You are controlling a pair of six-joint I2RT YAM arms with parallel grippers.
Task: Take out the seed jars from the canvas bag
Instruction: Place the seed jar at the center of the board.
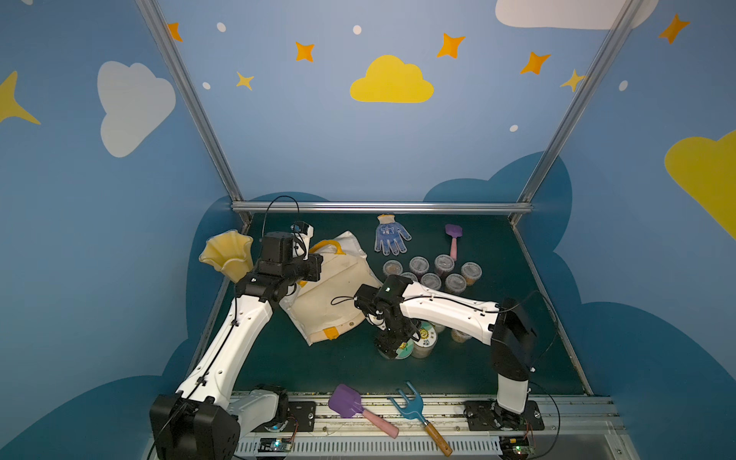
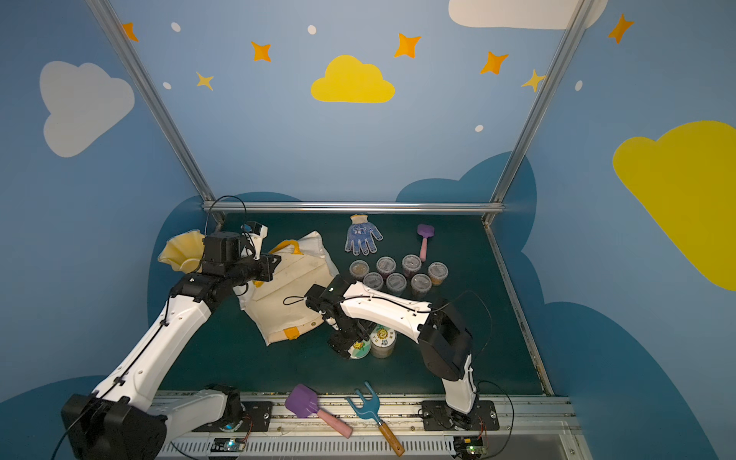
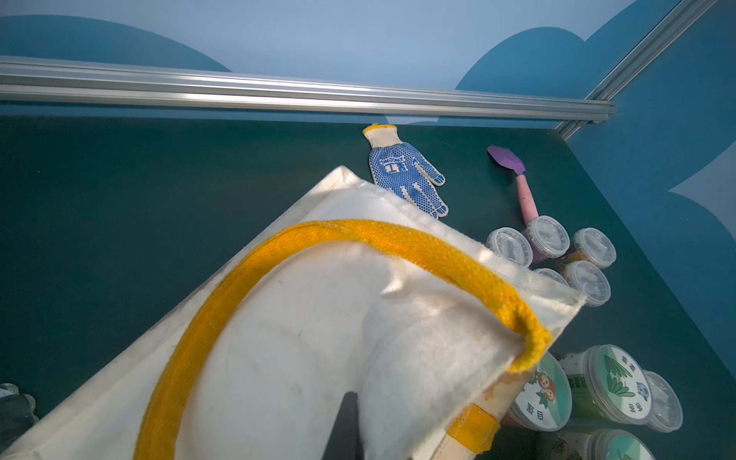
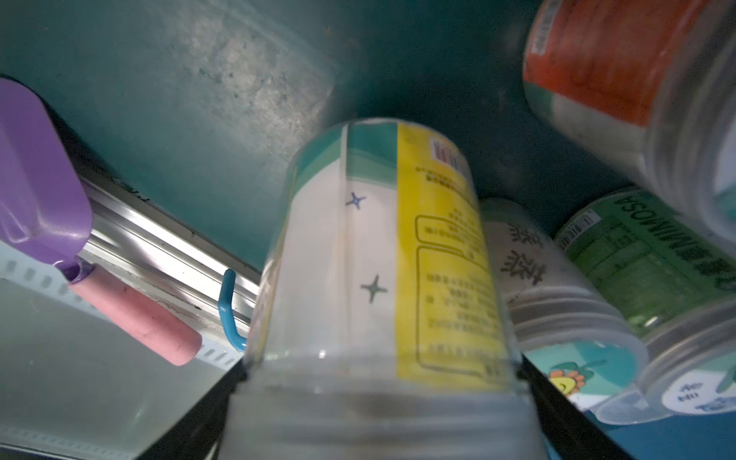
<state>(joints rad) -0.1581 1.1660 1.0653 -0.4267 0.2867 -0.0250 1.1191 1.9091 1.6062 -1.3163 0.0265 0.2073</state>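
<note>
Left gripper (image 1: 318, 267): I read it as clamped tight on the cloth of the canvas bag (image 1: 338, 294), at the bag's far-left end beside the orange-yellow handle (image 3: 418, 243). The fingertips are buried in fabric.
Right gripper (image 4: 382, 370): it points down at the green mat (image 1: 302, 370), just right of the bag's near end. The jaws are spread wide on either side of the flanked jar (image 4: 378, 259). I cannot tell whether they press on it or stand clear of it.
Flanked jar: a large clear jar with a yellow-and-white label. In both top views it sits mostly hidden under the gripper.
Canvas bag: it lies on the left-middle of the mat, slanting from far left to near centre, with an orange tab (image 1: 330, 332) at its near edge.
Upright jar (image 1: 424, 340): it has a pictured lid and stands just beside the flanked jar, on its right.
Other large jars: my right wrist view shows an orange-labelled jar (image 4: 597, 59) and a green-labelled jar (image 4: 645, 255) close by.
Small seed cups (image 2: 396, 282): I count seven in two rows on the mat, right of the bag and beyond the right arm.
Glove (image 1: 390, 235): it lies flat, beyond the cups.
Small purple spade (image 1: 453, 235): it lies right of the glove.
Large purple spade (image 1: 346, 400) and blue fork (image 1: 414, 406): both lie on the near rail (image 1: 450, 400).
Yellow vase (image 1: 229, 255): it is at the far-left edge, beside the left arm.
</note>
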